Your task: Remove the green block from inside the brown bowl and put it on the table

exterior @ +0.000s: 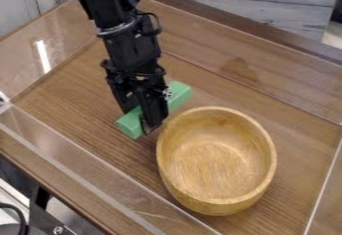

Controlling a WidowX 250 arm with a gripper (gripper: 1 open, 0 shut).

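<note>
The green block (pixel 130 127) is held a little above the table (pixel 254 74), just left of the brown bowl (pixel 168 149) and close to its rim. My black gripper (pixel 144 115) points steeply down over the block. Its fingers stand on either side of the block's middle and press against it, so only the block's two ends show. The block's underside seems to be slightly off the wood. The bowl is upright and holds nothing.
Low clear plastic walls (pixel 74 164) run along the front and left of the tabletop. The arm's black links (pixel 114 19) rise toward the upper left. The bowl's rim sits right beside the gripper's fingers.
</note>
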